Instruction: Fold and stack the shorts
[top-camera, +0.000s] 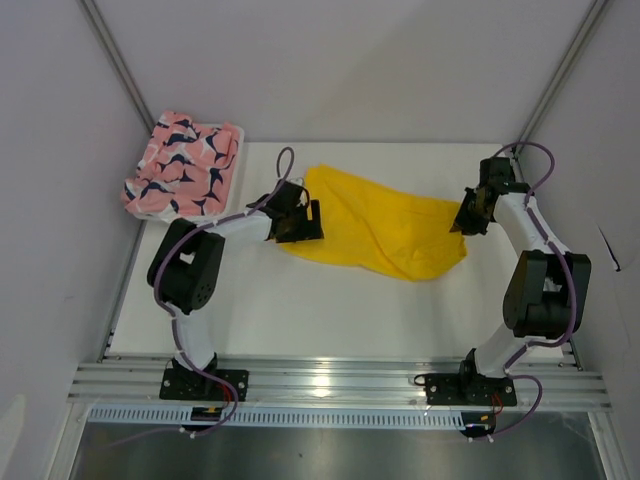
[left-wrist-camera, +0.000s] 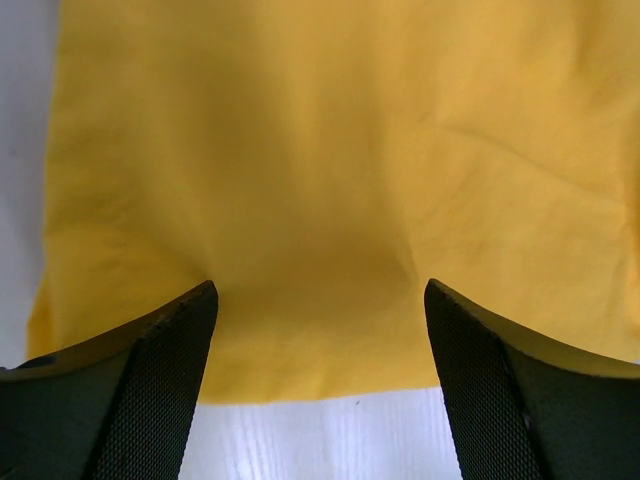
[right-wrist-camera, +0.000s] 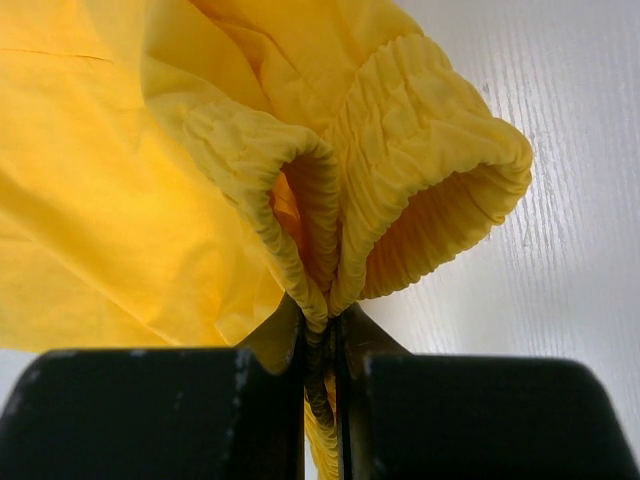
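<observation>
The yellow shorts (top-camera: 385, 225) lie spread across the middle of the white table. My right gripper (top-camera: 466, 222) is shut on their gathered elastic waistband (right-wrist-camera: 330, 290) at the right end, the cloth pinched between its jaws. Over the left end of the yellow shorts (left-wrist-camera: 330, 180) my left gripper (top-camera: 300, 222) stands open, with the hem showing between its fingers (left-wrist-camera: 160, 380) and nothing held. The pink shorts (top-camera: 182, 165) with the navy-and-white print lie bunched in a white basket (top-camera: 236, 135) at the far left corner.
The grey enclosure walls close in on the left, right and back. An aluminium rail (top-camera: 330, 380) runs along the near edge where both arm bases are bolted. Bare white table (top-camera: 330, 310) lies in front of the yellow shorts.
</observation>
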